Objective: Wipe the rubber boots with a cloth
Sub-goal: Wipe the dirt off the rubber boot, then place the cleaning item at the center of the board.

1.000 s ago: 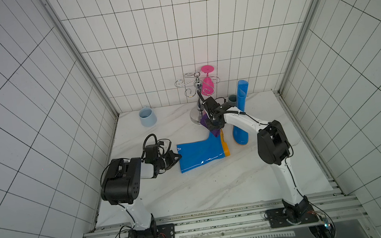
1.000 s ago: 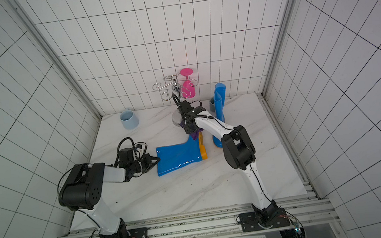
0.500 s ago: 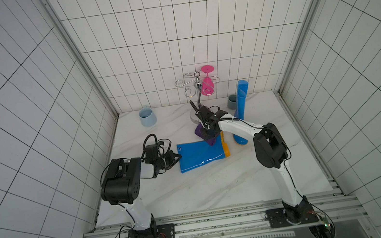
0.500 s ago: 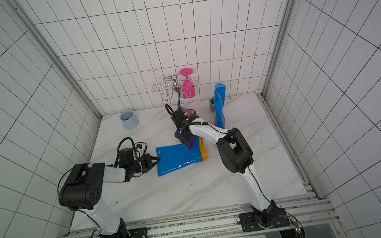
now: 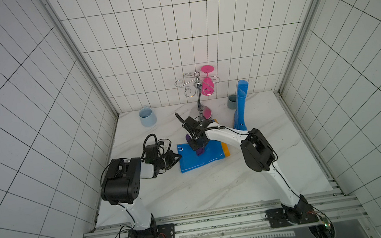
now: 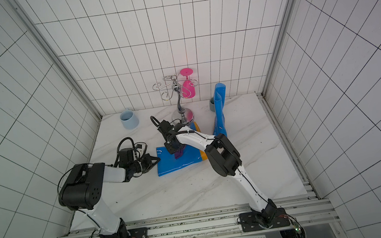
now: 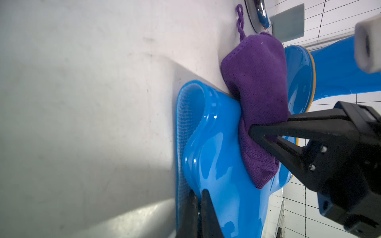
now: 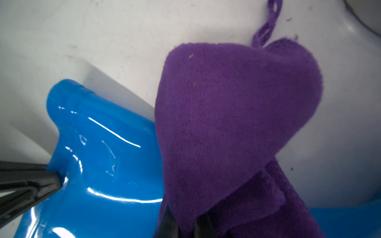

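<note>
The lying boot [image 5: 203, 160] rests on its side near the middle of the worktop [image 5: 207, 193]. Its orange-yellow sole is turned to the robot's right and its open top to the robot's left. The left tool [image 5: 179, 156] is closed on the rim of this open top; in the left wrist view its two fingers [image 7: 208, 210] pinch the blue edge between them. The right tool [image 5: 197, 146] is closed on the cloth [image 7: 257, 82]. The cloth is bunched in its grip and lies across the leg of the lying boot, with one part hanging over the far edge onto the worktop. The standing boot [image 5: 241, 102] is upright at the back right, well apart from both tools and just beside a grey cup [image 5: 232, 101]. A metal stand [image 5: 198, 93] carrying a pink glass [image 5: 207, 85] stands at the back middle. A light-blue cup [image 5: 147, 116] is at the back left.
</note>
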